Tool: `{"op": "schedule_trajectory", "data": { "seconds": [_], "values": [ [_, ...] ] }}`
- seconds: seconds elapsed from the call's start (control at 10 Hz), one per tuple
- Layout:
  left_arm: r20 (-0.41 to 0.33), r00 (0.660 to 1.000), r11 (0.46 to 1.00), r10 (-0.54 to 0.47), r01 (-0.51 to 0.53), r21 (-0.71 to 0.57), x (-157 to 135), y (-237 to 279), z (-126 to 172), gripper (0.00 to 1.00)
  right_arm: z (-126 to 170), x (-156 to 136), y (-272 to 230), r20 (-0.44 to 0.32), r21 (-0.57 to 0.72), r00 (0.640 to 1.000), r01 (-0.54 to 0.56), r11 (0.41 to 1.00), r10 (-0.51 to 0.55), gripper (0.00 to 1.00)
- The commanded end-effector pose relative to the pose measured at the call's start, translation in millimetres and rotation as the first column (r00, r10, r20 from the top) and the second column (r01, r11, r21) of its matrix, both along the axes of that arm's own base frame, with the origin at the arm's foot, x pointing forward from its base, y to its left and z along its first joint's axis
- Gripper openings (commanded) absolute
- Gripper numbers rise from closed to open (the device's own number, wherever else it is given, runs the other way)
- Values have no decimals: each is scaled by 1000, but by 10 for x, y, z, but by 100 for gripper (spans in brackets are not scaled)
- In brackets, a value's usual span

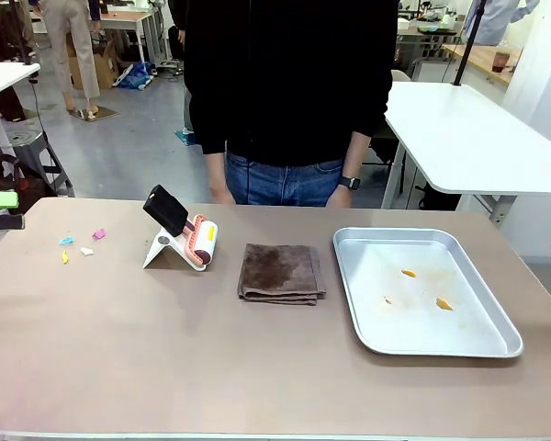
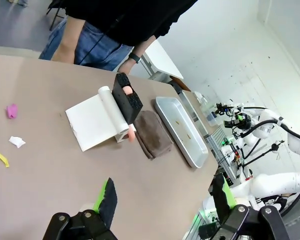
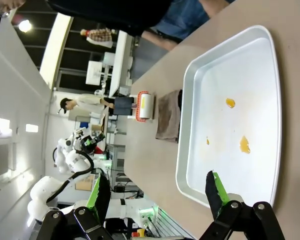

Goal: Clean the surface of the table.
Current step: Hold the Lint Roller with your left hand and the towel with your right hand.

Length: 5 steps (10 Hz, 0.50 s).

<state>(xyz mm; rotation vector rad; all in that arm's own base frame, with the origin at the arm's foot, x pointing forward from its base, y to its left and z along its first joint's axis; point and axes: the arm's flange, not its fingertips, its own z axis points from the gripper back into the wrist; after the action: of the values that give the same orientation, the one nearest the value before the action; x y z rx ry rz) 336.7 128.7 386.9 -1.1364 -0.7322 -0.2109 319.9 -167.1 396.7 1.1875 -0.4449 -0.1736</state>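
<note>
**Front view.** A workroom with white-topped tables (image 1: 468, 138) behind. A person (image 1: 289, 83) stands at the far edge of the brown table (image 1: 257, 377). Paper scraps (image 1: 81, 243) lie loose near its left edge. Beside them, toward the middle, a sticky roller (image 1: 191, 241) rests on a white stand. A folded brown cloth (image 1: 280, 273) lies at the centre, and a metal tray (image 1: 367, 303) holding orange crumbs (image 1: 444, 303) sits toward the right edge. The near half is bare, leaving free room for a sweep.

**Left wrist view.** The left jaws hang wide open and empty at the table's left side. The scraps lie ahead and off to one side. The roller and cloth are farther along, well apart from the pads (image 2: 107, 197).

**Right wrist view.** The right jaws, likewise open and empty, face the tray, with the cloth and roller beyond it.

The left arm appears nearer the scraps and roller. The cloth lies between both arms.
</note>
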Motion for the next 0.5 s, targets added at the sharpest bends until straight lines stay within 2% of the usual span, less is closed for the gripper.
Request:
{"op": "schedule_trajectory", "data": {
  "seconds": [0.0, 0.1, 0.2, 0.4],
  "values": [
    [1, 1000, 1000, 1, -1, 0, -1, 3, 2, 100, 38, 29, 111, 5, -75, 1000, 27, 997, -26, 100],
    [5, 999, 998, -40, 40, 42, 47, 20, 99, 100, 137, 65, 283, 8, -155, 1000, 29, 987, -28, 100],
    [-24, 999, 993, -41, 44, 112, 104, 10, 237, 100, 283, 84, 543, 6, -264, 999, 40, 964, -40, 100],
    [-36, 986, 963, -164, 168, 213, 307, -205, 606, 100, 616, 170, 1181, 77, -388, 996, -15, 922, 49, 100]
  ]
}}
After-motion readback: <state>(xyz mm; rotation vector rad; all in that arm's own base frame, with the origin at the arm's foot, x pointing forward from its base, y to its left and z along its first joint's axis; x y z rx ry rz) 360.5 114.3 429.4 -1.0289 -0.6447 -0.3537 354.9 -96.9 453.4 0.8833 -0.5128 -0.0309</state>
